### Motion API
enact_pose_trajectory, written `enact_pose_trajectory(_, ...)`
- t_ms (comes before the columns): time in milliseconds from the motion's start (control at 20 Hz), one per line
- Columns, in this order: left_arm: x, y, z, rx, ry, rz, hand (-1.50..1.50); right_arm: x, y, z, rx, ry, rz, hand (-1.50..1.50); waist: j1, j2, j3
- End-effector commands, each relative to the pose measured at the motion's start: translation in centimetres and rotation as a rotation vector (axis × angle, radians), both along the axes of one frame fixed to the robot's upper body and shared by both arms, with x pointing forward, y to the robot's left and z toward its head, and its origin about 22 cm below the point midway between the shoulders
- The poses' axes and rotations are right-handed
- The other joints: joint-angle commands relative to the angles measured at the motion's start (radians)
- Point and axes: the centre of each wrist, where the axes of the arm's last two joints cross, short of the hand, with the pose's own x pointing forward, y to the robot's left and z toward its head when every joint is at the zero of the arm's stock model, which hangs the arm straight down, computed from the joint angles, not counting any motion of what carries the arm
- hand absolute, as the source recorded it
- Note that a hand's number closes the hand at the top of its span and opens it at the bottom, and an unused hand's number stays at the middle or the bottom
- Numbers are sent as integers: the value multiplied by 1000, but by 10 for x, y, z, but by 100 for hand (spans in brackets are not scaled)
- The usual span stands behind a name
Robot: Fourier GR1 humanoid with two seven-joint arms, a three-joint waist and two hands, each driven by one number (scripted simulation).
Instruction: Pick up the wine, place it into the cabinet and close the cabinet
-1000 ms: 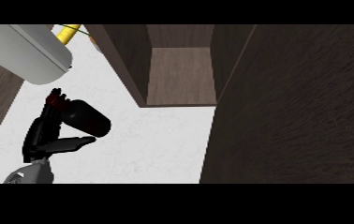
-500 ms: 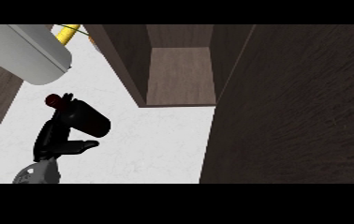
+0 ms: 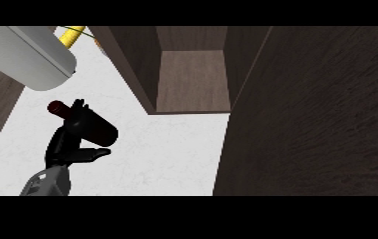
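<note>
Fingers: those of the left hand are still open, reaching round the wine, with the thumb sticking out to the side below the bottle's base.
Wine: a dark bottle standing within reach of that hand, its red-capped neck pointing up and to the left, away from the cabinet; it stands on the white counter, left of and below the cabinet's open compartment.
Cabinet: open, a brown inner floor showing between dark side walls; its door appears to be the big dark panel swung out on the right.
Right hand: not in view.
Other things: a large pale grey rounded object lies left of the cabinet, something yellow just behind it.
Step in hand: bringing the open left hand round the bottle to grasp it, as I judge it.
Doing it well: once the bottle is gripped, swing it right and up past the cabinet's left wall without clipping its edge, set it down well inside, and only then let go, so the door can close freely.
</note>
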Motion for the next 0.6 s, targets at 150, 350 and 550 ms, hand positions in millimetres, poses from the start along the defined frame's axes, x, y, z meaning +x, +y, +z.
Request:
enact_pose_trajectory(150,15,-2,3,-60,-51,15,150,-32,-18,21,18,-91,-14,-150,6,1,1)
enact_pose_trajectory(350,5,-10,-6,-51,-51,9,150,-36,-14,23,44,-90,-38,-150,8,-2,0)
enact_pose_trajectory(550,2,-2,-8,10,-95,7,150,-41,-26,26,31,-97,-27,-150,3,-1,1)
